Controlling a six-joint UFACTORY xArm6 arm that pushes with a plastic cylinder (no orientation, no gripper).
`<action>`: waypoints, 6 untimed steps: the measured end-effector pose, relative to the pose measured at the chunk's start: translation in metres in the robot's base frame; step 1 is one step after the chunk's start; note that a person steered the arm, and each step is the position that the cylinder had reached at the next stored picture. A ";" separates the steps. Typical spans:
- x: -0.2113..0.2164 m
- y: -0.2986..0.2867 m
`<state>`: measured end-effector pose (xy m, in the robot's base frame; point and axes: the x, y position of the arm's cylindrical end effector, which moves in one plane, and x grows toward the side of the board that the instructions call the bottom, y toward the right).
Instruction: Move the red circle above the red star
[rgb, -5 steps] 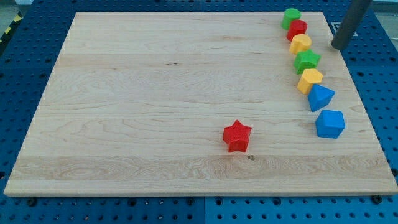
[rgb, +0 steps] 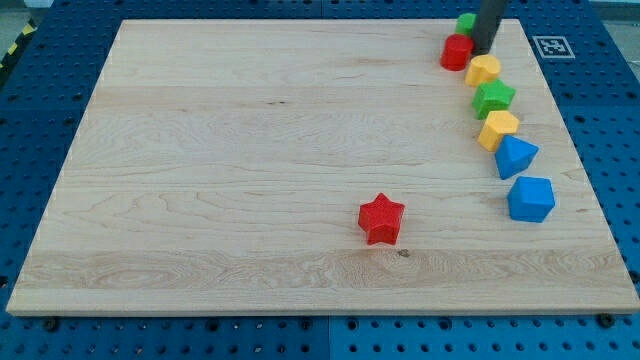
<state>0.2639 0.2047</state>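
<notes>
The red circle (rgb: 457, 51) sits near the board's top right corner. My tip (rgb: 482, 51) is right beside it on its right, touching or almost touching it. The red star (rgb: 381, 218) lies far below, in the lower middle of the board. A green block (rgb: 466, 23) is just above the red circle, partly hidden by my rod.
A column of blocks runs down the right side: a yellow block (rgb: 484, 70), a green star (rgb: 493, 98), a yellow block (rgb: 498, 129), a blue block (rgb: 515, 157) and a blue block (rgb: 530, 198). A marker tag (rgb: 552, 46) sits at the board's top right corner.
My tip has moved left from off the board's right edge to beside the red circle. The red circle has shifted a little to the left, out of the column.
</notes>
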 end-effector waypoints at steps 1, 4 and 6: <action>0.005 -0.043; 0.068 -0.171; 0.088 -0.210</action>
